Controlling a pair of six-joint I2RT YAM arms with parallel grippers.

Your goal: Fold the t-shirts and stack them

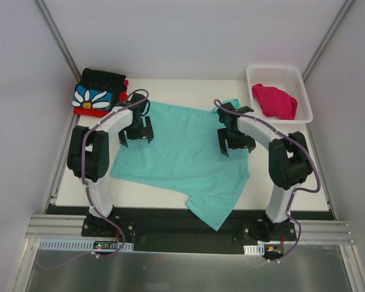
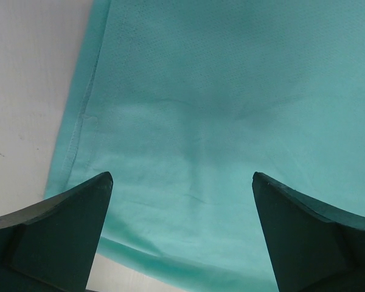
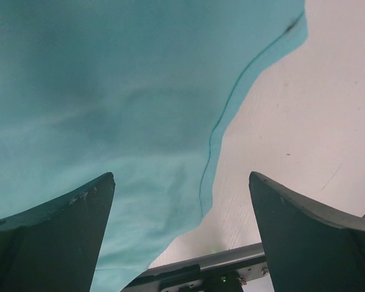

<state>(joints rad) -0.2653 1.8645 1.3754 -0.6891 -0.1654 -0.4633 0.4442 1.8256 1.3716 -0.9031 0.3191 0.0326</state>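
A mint-teal t-shirt [image 1: 185, 155] lies spread flat over the middle of the table, one corner hanging past the near edge. My left gripper [image 1: 137, 131] hovers open over its left part; the left wrist view shows teal cloth [image 2: 231, 109] and its hem between the wide-apart fingers [image 2: 67, 231]. Over the shirt's right edge my right gripper [image 1: 234, 141] stands open, the teal cloth [image 3: 97, 91] and bare table showing between its fingers [image 3: 304, 225]. A folded black t-shirt with a white daisy [image 1: 97, 94] sits on a red one at the back left. A magenta-pink t-shirt [image 1: 274, 101] lies crumpled in the basket.
The white lattice basket [image 1: 301, 91] stands at the back right corner. White walls enclose the table on three sides. A metal rail [image 1: 188, 234] runs along the near edge by the arm bases.
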